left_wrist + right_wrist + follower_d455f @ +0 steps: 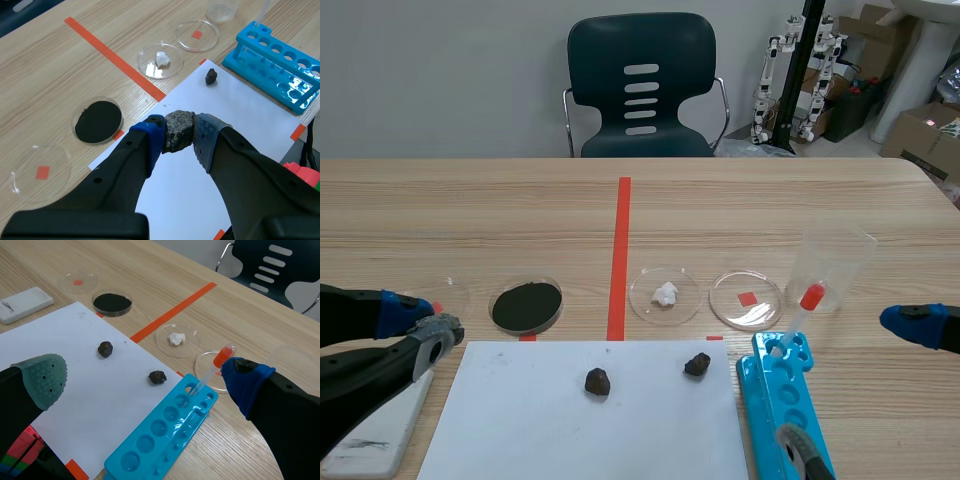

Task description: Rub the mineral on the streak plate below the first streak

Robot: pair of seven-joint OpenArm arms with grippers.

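My left gripper (178, 132) is shut on a rough grey-brown mineral (178, 130), held above the near left part of the white paper (235, 130). In the scene view this gripper (425, 322) hangs just above the far end of the white streak plate (375, 440), which lies off the paper's left edge. A dark streak (360, 443) marks the plate's near part. The plate (22, 304) also shows in the right wrist view. My right gripper (144, 371) is open and holds nothing, to the right of the blue rack at the table's right side (855, 385).
Two dark rocks (597, 381) (697, 364) lie on the paper (520, 420). Behind it stand a dish of black powder (526, 306), a dish with a white lump (665, 294) and two empty dishes (746, 298) (445, 295). A beaker and a blue tube rack (785, 410) holding a dropper (810, 297) are at the right.
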